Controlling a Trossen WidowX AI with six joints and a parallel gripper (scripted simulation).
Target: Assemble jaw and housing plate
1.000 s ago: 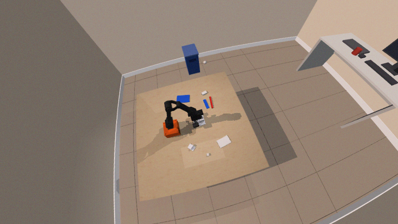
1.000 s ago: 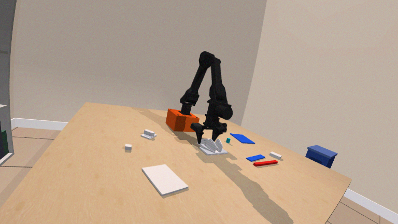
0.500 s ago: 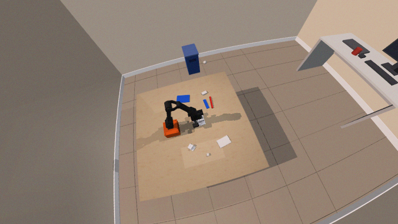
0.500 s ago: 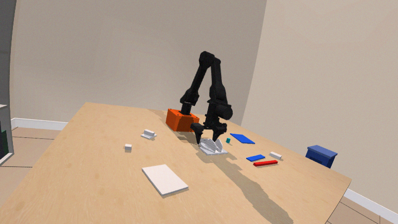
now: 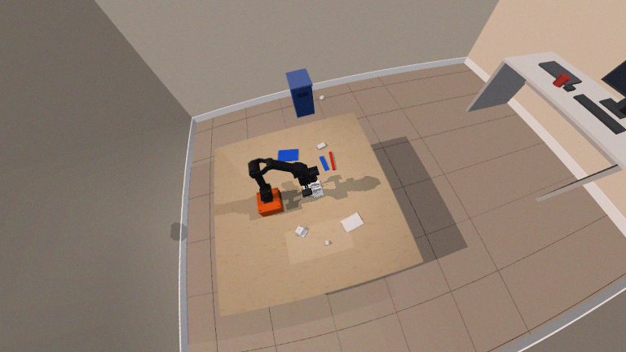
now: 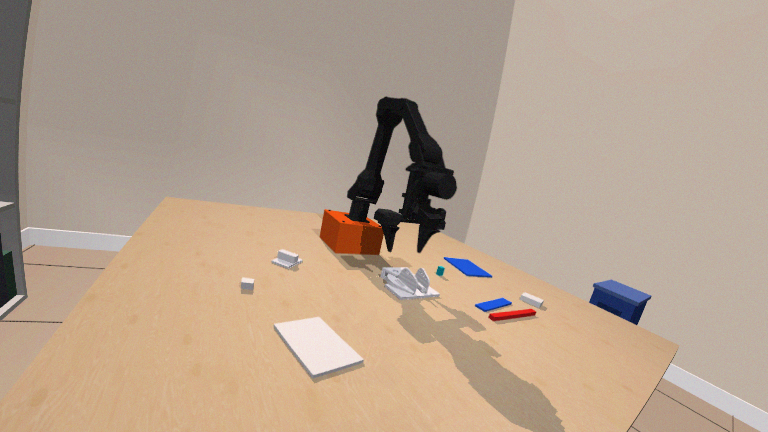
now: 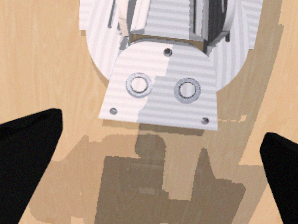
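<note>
The white housing plate (image 7: 160, 107) lies over the rear of the white base (image 6: 418, 294) (image 7: 96, 55). Both round stubs show through its two holes in the wrist view, and it looks level. Two white jaws (image 6: 406, 281) (image 7: 210, 22) stand in front of the plate, side by side and apart. The pins and gear teeth are hidden under the plate, so meshing cannot be seen. My gripper (image 5: 309, 183) (image 6: 404, 251) (image 7: 165, 131) is wide open and empty. It hangs above and behind the plate, its fingertips clear of it.
Left in the exterior view are a stepped white part (image 5: 301, 231) (image 6: 287, 257), a small cube (image 5: 327, 242) (image 6: 247, 285) and a white slab (image 5: 352, 222) (image 6: 317, 346). Right are a teal piece (image 6: 440, 270), blue sheet (image 5: 288, 155) (image 6: 467, 267), blue bar (image 6: 493, 304), red bar (image 6: 512, 314) and white block (image 6: 531, 299).
</note>
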